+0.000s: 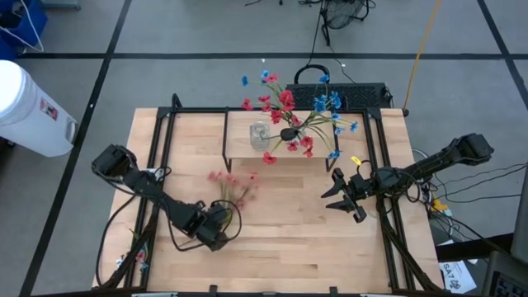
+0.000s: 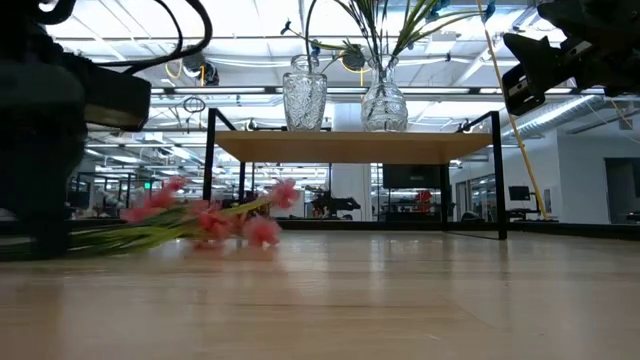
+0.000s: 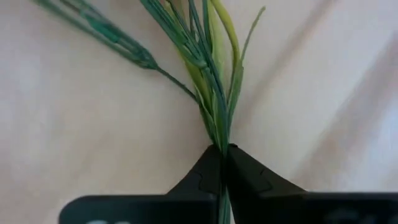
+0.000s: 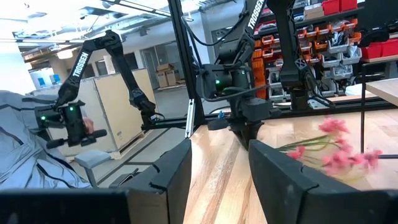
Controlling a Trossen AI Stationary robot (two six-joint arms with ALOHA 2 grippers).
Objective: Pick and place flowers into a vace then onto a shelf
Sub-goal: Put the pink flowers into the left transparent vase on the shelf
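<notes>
The left gripper point(image 1: 216, 224) sits low over the near left part of the table point(image 1: 280, 247), its fingers pinched shut on the thin green stems of the pink flowers point(image 1: 233, 183). The left wrist view shows the stems point(image 3: 219, 118) squeezed right at the fingertips, with several strands fanning out beyond them. The blossoms lie flat on the wood, farther from the near edge than the gripper.

The right gripper point(image 1: 345, 198) hovers above the right side of the table with its fingers spread apart and nothing between them.

On the shelf point(image 1: 239, 140) at the far middle stand two glass vases: the left vase point(image 2: 304, 96) looks empty (or nearly so; the glass makes it hard to tell), and the right vase point(image 2: 384, 100) holds the red flowers point(image 1: 285, 107) and blue flowers point(image 1: 327, 102).

The main risk is the hold itself. The bundle is caught by the very tips, so a loose strand could slide free as it lifts, or the whole spray could swing and droop. The floppy stems may then miss the narrow vase mouth, and a push against the rim could tip the glass off the shelf. The spreading red and blue sprays could also snag the incoming pink one.
</notes>
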